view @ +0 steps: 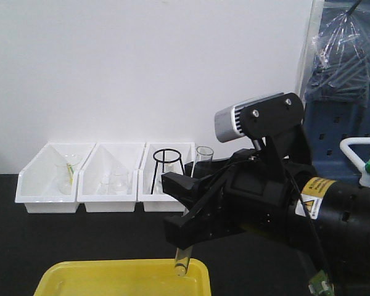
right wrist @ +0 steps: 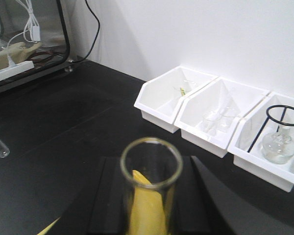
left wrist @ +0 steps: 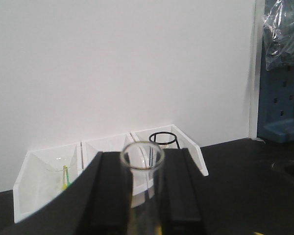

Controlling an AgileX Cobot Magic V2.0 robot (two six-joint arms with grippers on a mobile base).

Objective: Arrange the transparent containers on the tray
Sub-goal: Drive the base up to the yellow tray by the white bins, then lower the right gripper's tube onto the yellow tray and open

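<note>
We are pinching 1 tube per gripper: the right gripper (view: 188, 206) is holding its tube (view: 182, 259) bottom-down over the tray (view: 98, 277) at its far rim, ready for laying down; the left gripper (left wrist: 143, 196) is gripping a second tube (left wrist: 142, 181) upright.

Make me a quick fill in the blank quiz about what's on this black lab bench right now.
1. The right fingers hold a slim clear glass test tube, its round bottom down by the shallow ___ plastic tray.
2. Along the white wall stand ___ white slanted plastic bins.
3. In the front view, the black wire ring stand sits in the ___-hand bin.
Missing words: yellow; three; right.
</note>
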